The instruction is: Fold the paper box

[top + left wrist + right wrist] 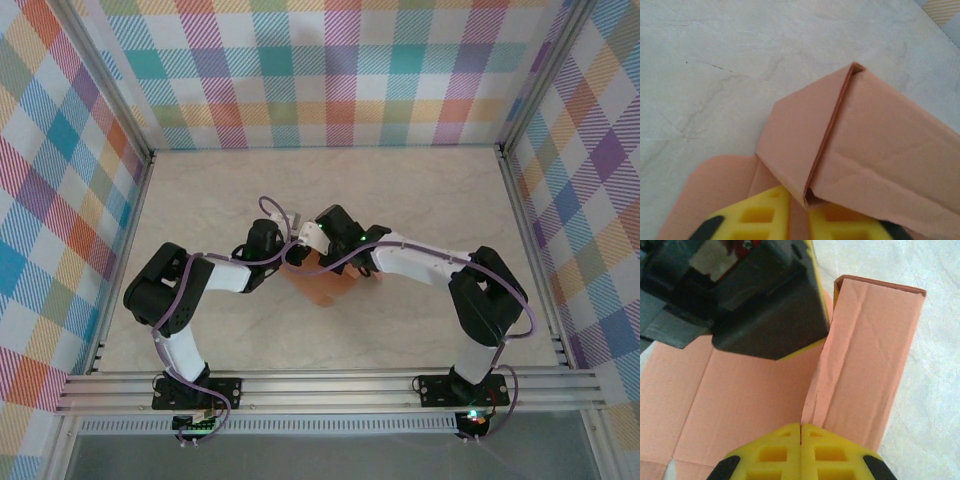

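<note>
The paper box sits half formed at the middle of the table. The right gripper, jaws pressed together, seems to pinch the upright wall's near end. To its left, the left gripper sits slightly open astride the same doubled wall. Opposing pulls could tear or crease the thin card, or spring the fold open.

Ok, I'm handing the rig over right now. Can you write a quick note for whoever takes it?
Right gripper: shut, pinching the end of the raised side wall of the salmon-orange thin-card paper box.
Left gripper: fingers slightly apart astride a folded wall's end; firm grip unclear.
Box: mid-table on the pale marbled tabletop, between both arms.
Done: one long wall folded up and doubled.
Left: base panel and its flaps lie flat; the other walls need raising and tucking.
</note>
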Robot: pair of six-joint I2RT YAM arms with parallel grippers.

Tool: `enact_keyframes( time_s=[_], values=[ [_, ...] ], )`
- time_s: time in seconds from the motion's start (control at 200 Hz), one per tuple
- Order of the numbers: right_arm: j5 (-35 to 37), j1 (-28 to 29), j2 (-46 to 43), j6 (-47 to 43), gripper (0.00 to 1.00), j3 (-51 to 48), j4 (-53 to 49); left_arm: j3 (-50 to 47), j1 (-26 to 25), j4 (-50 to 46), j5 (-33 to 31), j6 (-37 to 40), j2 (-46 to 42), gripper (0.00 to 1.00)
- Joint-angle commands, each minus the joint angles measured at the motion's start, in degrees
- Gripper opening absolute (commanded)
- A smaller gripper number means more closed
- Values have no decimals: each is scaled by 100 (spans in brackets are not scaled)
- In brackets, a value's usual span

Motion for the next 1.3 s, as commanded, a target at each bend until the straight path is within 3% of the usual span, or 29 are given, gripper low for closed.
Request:
enact_keyframes(
  time_s=[0.0,0.46,0.705,1.295],
  values=[
    [-401,-65,218,161,0,139,-554,242,-77,255,282,49,2,20],
    [489,-310,563,-189,0,374,-585,332,-16,-81,189,236,59,33],
    [460,-429,551,-159,0,436,-589,218,88,-187,183,395,-53,41],
    [404,-672,202,-115,0,576,-752,-215,476,397,31,53,-138,43]
  ],
)
